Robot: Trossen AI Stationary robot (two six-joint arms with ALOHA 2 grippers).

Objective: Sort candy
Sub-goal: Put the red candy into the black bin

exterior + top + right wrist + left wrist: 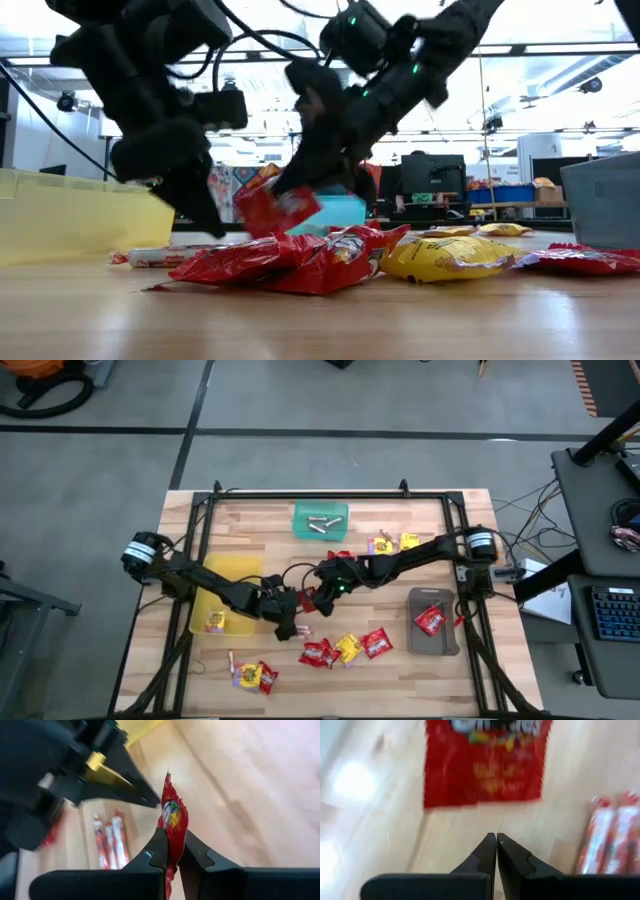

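Right wrist view first: we see the right gripper (172,851) clenched on a shiny red packet (172,822), jaws pinching the packet's lower end so that it stands edge-up between them. We judge this candy light and limp, a crinkly foil wrapper with loose contents, slippery on its flat faces; the crimped end seam looks the surest place to take hold, and a pinch at one edge will likely let the packet swing or twist.

Landmark: the grey tray (433,643). In the high view the right gripper (318,596) sits well to the left of that tray, near mid-table, and the low view shows the held packet (278,212) lifted clear of the wood, above a heap of red packets (290,260) and a yellow packet (445,256).

Left gripper (496,851): jaws pressed together, holding nothing, pointed down at the table beside the right gripper's red packet (482,767) and some pinkish twisted rolls (607,837). In the high view the left gripper (285,622) lies just beside the right one, farther left of the grey tray.

One red packet (430,620) already lies in the grey tray; others (345,650) stay loose on the table to the tray's left.
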